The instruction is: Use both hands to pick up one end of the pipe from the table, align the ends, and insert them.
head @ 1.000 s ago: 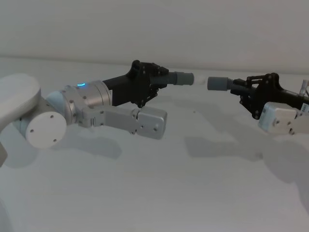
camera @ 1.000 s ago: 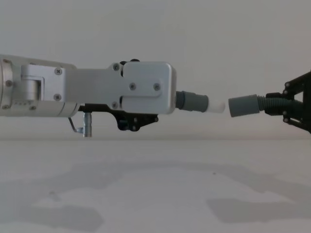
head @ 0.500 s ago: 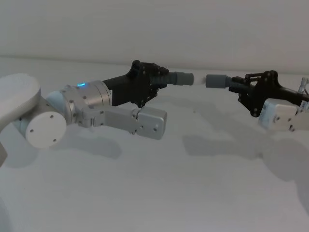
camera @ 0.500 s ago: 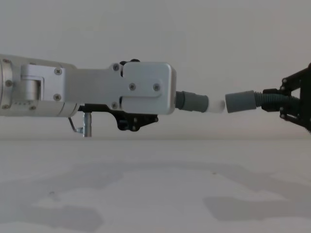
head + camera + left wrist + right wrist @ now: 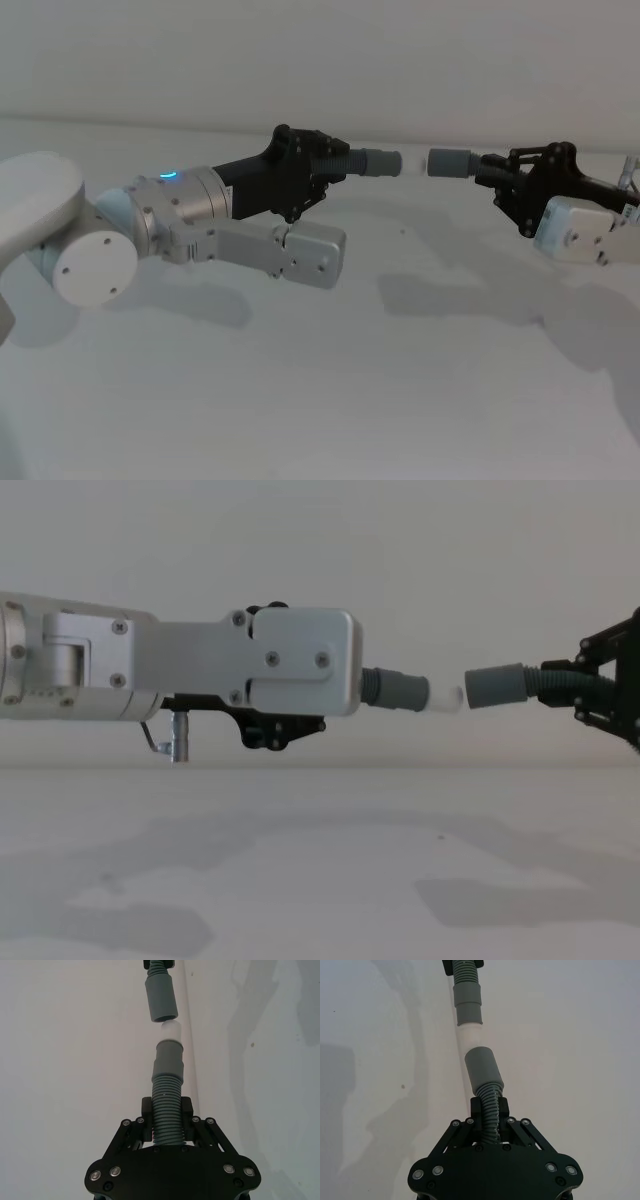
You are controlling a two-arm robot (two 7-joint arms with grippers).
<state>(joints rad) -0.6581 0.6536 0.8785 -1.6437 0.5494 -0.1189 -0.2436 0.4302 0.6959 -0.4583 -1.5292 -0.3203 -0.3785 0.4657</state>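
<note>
Both pipe pieces hang in the air above the white table [image 5: 400,380]. My left gripper [image 5: 318,168] is shut on the ribbed part of one piece, whose grey cuff [image 5: 400,692] ends in a white tip [image 5: 445,697]. My right gripper [image 5: 508,182] is shut on the other piece, and its grey cuff [image 5: 497,685] faces that tip, almost touching it and slightly higher. In the left wrist view my left gripper [image 5: 167,1107] holds the ribs, and the far cuff [image 5: 161,1000] sits just past the white tip [image 5: 170,1030], a little off line. The right wrist view shows my right gripper [image 5: 489,1107] on its own piece.
The left arm's silver wrist block [image 5: 290,665] stretches across the chest view's left half, above the table [image 5: 320,860]. A pale wall rises behind. The arms' shadows lie on the surface beneath them.
My right gripper has risen a little and shifted towards the left one, bringing its cuff up close to the white tip. The left arm has stayed still.
</note>
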